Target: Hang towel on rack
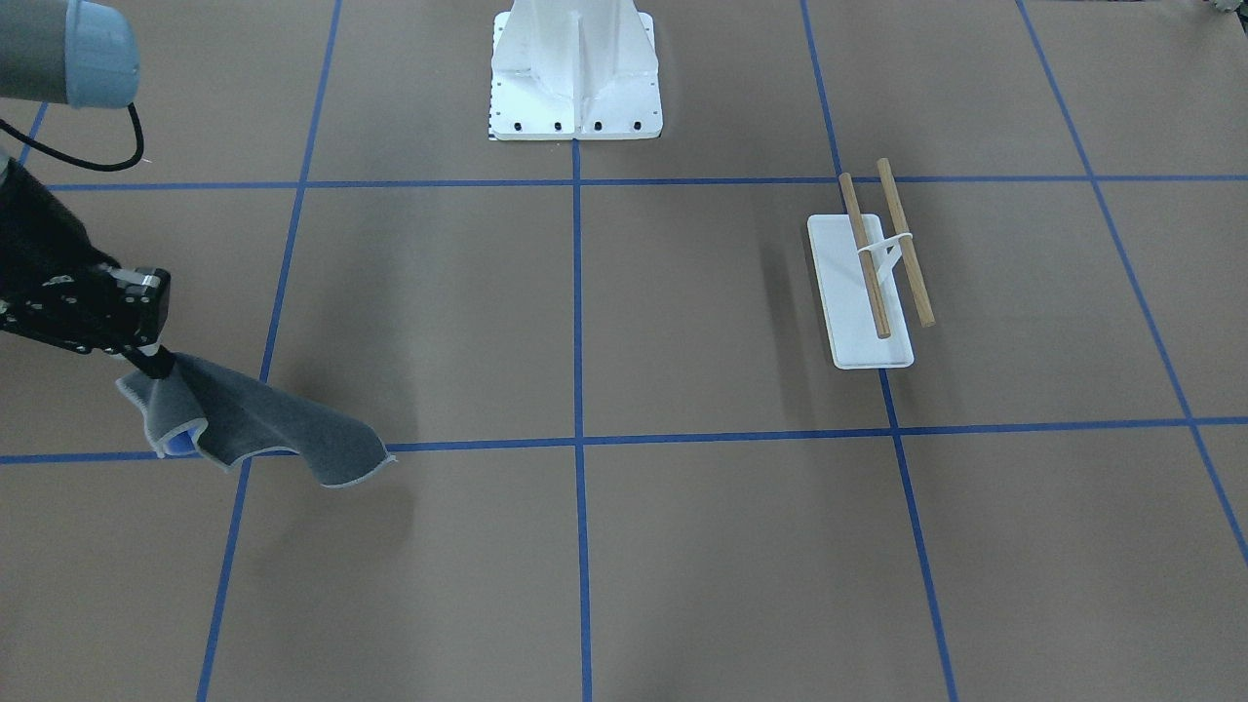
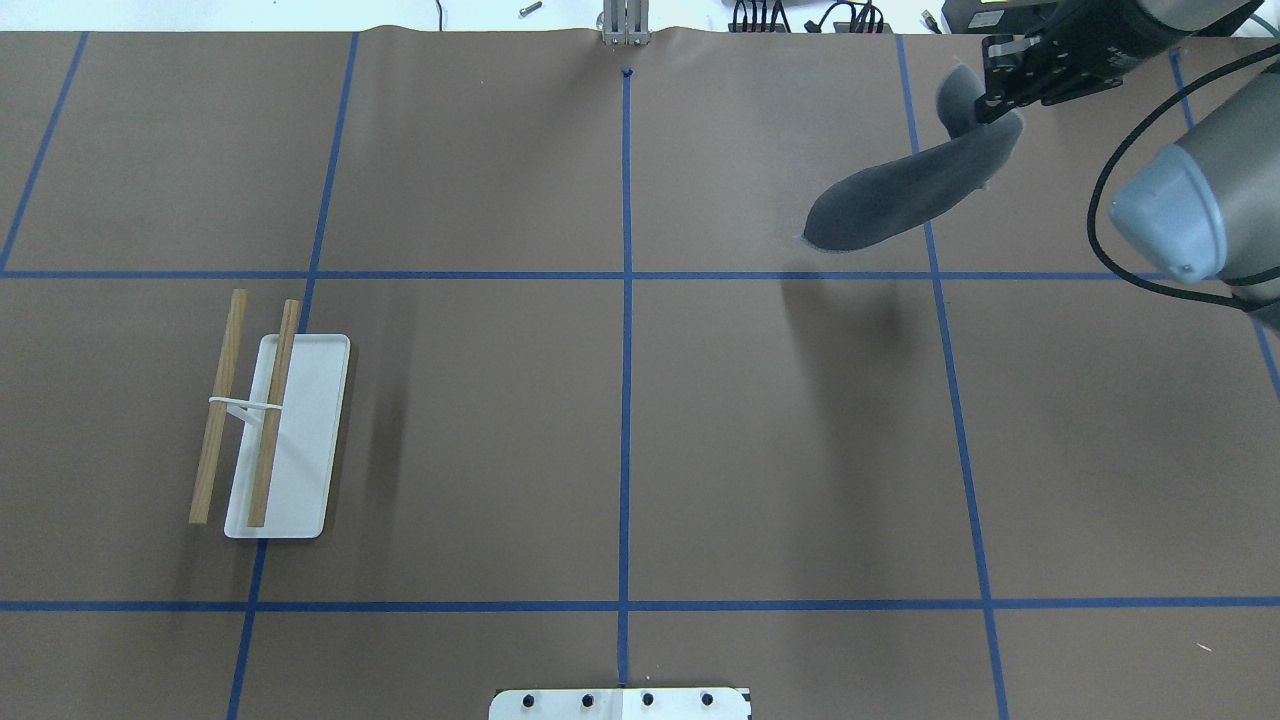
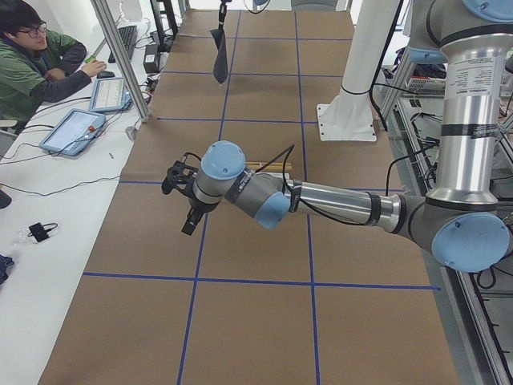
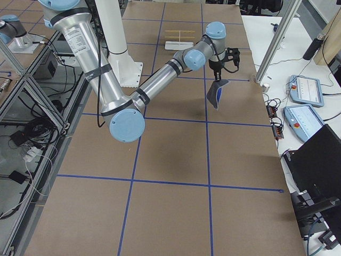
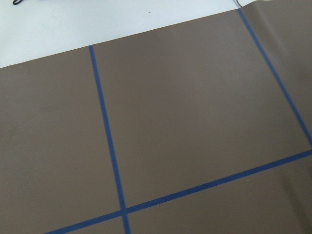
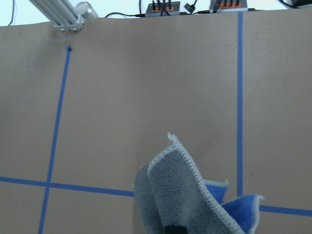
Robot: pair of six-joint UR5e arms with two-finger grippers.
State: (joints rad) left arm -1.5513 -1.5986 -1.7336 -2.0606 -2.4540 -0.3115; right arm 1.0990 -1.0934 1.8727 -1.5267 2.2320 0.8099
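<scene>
Right hand (image 1: 154,363) pinches towel (image 1: 268,424), hanging grey side out above bench (image 1: 682,546). Rack (image 1: 877,268) well apart. Left hand (image 3: 189,224): empty; whether open or closed cannot be told.

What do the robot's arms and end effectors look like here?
The left arm and right arm are silver-grey tubes with light-blue caps on rounded joints. A black cable loops beside each wrist. The right end effector and left end effector are black and boxy. Tube labels are too small to read.
</scene>
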